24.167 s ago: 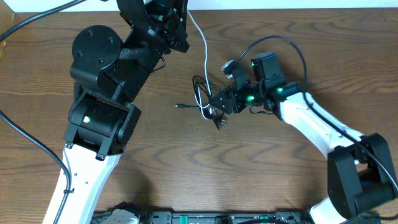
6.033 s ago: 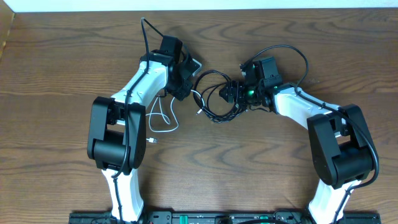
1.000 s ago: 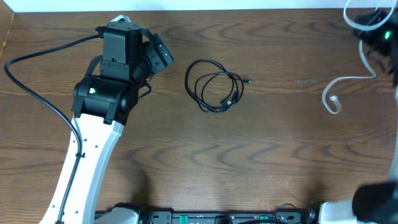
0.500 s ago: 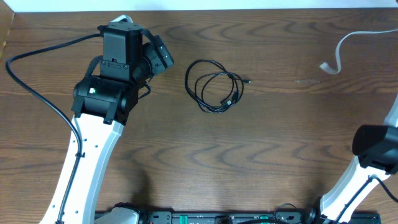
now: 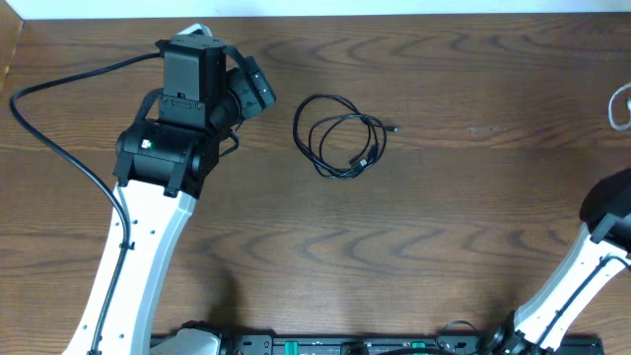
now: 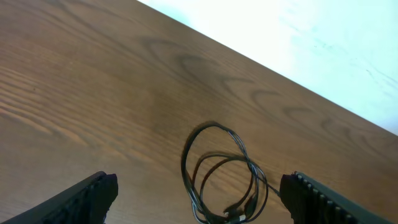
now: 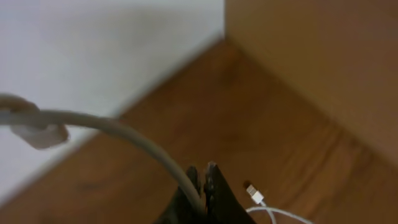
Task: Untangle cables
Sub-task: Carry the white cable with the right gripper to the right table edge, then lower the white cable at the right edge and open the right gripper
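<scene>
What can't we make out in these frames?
- Right tool: past the overhead's right edge; only its wrist view shows it, shut on the white cable.
- White cable: overhead catches just a loop at the right edge; the wrist view is blurred.
- Black cable: plugs too small overhead; overlapping loops hide whether it's knotted.

Overhead: bright, even light from above, sharp all over, table (image 5: 444,247) grain clear; one faint soft shadow on it, lower left. Left wrist view: sharp in the centre, white strip upper right blown out, left claw (image 6: 199,185) fingers (image 6: 87,199) dark in the bottom corners. Right wrist view: dimmer, heavy blur in the background, white cable (image 7: 124,132) soft-edged, upper left washed out pale.
</scene>
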Tool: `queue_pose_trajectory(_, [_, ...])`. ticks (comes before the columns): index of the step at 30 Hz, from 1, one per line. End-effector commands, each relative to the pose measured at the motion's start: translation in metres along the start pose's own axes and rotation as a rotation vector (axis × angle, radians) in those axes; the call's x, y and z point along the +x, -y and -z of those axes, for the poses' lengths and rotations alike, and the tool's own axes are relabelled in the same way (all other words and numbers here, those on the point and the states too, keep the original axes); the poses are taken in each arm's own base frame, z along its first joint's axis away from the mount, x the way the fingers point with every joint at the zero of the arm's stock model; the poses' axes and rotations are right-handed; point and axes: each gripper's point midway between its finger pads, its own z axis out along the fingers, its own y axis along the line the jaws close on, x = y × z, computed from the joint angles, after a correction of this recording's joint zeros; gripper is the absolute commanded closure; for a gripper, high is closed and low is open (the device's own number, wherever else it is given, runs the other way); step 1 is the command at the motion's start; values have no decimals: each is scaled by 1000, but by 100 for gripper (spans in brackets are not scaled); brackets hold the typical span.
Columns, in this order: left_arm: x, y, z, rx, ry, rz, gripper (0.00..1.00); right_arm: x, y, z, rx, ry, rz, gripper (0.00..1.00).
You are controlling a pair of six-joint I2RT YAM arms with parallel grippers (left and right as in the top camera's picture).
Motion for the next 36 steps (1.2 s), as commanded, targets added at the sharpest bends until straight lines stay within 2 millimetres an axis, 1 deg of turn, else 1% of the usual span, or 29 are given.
queue_pose_trajectory(1, [3,1,-2,6,-15,-18,11,40,13,-38,0,-119,7,95])
queue_pose_trajectory(3, [4,0,-2,4,-22,-19,11,63,26,-55,24,-184,5,90])
queue_pose_trajectory(5, [6,-1,-2,-1,-28,-20,11,79,35,-64,40,-231,2,80])
queue_pose_trajectory(7, [7,-1,-2,-3,-31,-21,11,91,40,-69,47,-268,11,55])
queue_pose_trajectory(9, [7,-1,-2,-3,-31,-21,11,95,43,-69,47,-285,19,33])
queue_pose_trajectory(11, [7,-1,-2,-3,-32,-21,11,95,43,-67,42,-292,16,19])
queue_pose_trajectory(14, [7,-2,-2,-5,-34,-21,11,94,37,-59,-13,-307,1,11])
queue_pose_trajectory(15, [8,-2,-2,-6,-36,-21,11,93,34,-56,-32,-312,-3,4])
queue_pose_trajectory(16, [8,-2,-2,-7,-38,-25,11,93,34,-52,-31,-320,-19,1])
queue_pose_trajectory(19, [12,-5,-2,-16,-52,-43,11,108,57,-39,129,-381,-145,1])
queue_pose_trajectory(23, [15,-7,-2,-25,-66,-65,11,128,78,-27,264,-449,-179,1])
queue_pose_trajectory(25, [17,-8,-2,-29,-73,-66,11,136,78,-23,264,-486,-176,1])
queue_pose_trajectory(29, [18,-9,-2,-31,-76,-66,11,156,71,-12,228,-592,-184,1])
queue_pose_trajectory(31, [18,-9,-2,-31,-76,-66,11,163,75,-6,251,-628,-172,1])
queue_pose_trajectory(33, [18,-9,-2,-31,-76,-67,11,167,87,1,322,-640,-146,1])
queue_pose_trajectory(36, [18,-9,-2,-31,-77,-82,11,163,117,11,504,-607,-120,1])
